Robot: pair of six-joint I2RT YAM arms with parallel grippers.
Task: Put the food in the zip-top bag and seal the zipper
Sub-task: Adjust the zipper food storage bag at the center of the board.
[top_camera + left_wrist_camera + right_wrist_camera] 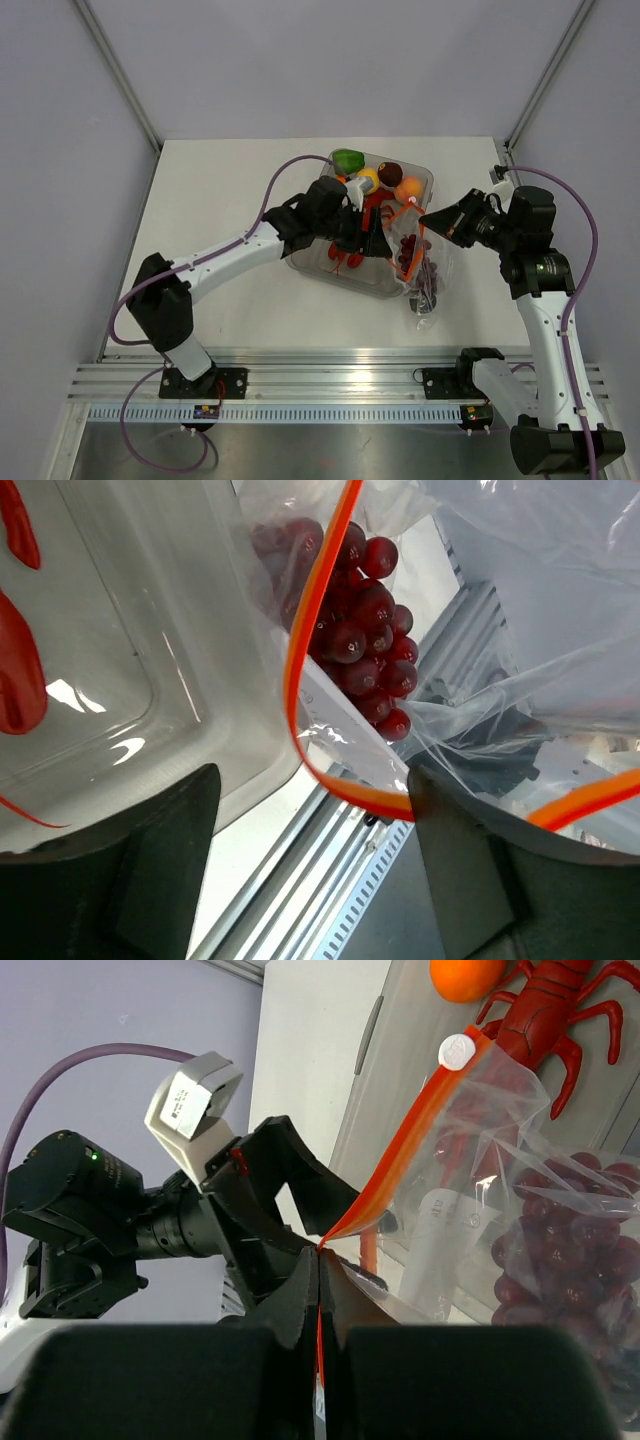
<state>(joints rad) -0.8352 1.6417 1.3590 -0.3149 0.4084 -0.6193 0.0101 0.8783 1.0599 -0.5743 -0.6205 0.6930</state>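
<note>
Right gripper (318,1260) clenched flat on the thin red-orange zipper strip (400,1160), pinching one lip of the small clear crinkly zip-top bag (430,295) and holding it up. Left gripper (310,780) released, fingers wide apart, with the other lip of that strip running between them and close against one finger; contact unclear. Bag slung between the two with its mouth gaping, just beside the near-right corner of the clear-grey rectangular plastic tray (150,680), lower end trailing toward the near edge of the white tabletop (220,200). Bunch of dark purple-red toy grapes (360,630) already inside, low in the bag. Left in the tray: large red toy lobster (535,1020), round orange piece (465,975), yellow fruit (367,180), dark plum (390,173); green pepper (347,158) at the far rim, in or just outside, hard to tell. Probably mid-filling, most of the food yet to go in. Handling, as a judgement: film thin, limp and slippery, with no stiffness of its own, likely to fold shut or slide out of a loose pinch, and dragged down by the grapes. Best taken by the strip, the only firm edge, not by bare film. Toy pieces light, hard and smooth, apt to roll or squirt from the fingers, so grasp across the widest part; lobster awkward, better by the body than the thin legs. Small white round tab (458,1052) at the strip's far end, perhaps a slider for sealing.
</note>
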